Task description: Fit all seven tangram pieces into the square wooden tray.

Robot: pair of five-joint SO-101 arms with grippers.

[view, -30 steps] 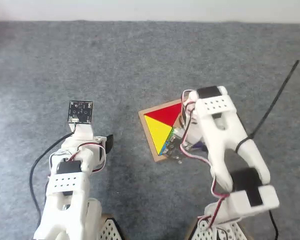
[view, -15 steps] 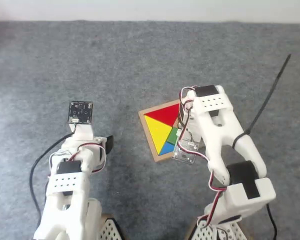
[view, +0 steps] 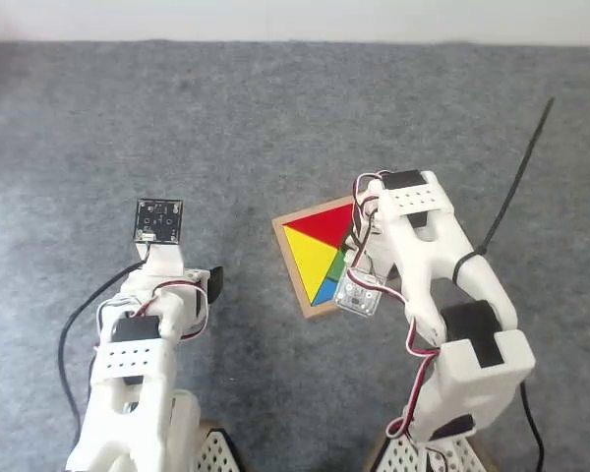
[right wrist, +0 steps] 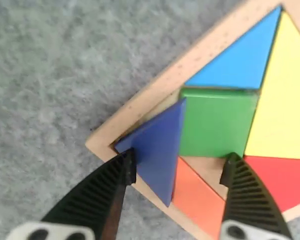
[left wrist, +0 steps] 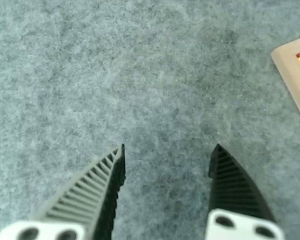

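Observation:
The square wooden tray (view: 296, 273) lies at the table's middle, and my right arm (view: 423, 256) covers its right half. Red (view: 324, 224), yellow (view: 313, 256), green (view: 338, 264) and light blue (view: 326, 290) pieces show in it. In the right wrist view the tray (right wrist: 155, 97) holds the light blue triangle (right wrist: 242, 62), green square (right wrist: 217, 122), yellow triangle (right wrist: 285, 100), red piece (right wrist: 280, 180) and orange parallelogram (right wrist: 200, 200). A dark blue piece (right wrist: 160, 147) sits askew at the tray's corner. My right gripper (right wrist: 180, 162) hangs open just above it. My left gripper (left wrist: 170, 150) is open over bare carpet.
Grey carpet covers the whole table. The left arm (view: 143, 334) stands at the front left, well apart from the tray, whose corner (left wrist: 290, 65) shows in the left wrist view. A black cable (view: 516, 187) rises from the right arm.
The right arm has shifted over the tray and its wrist has drawn back a little, uncovering more of the green and light blue pieces. The left arm has not moved.

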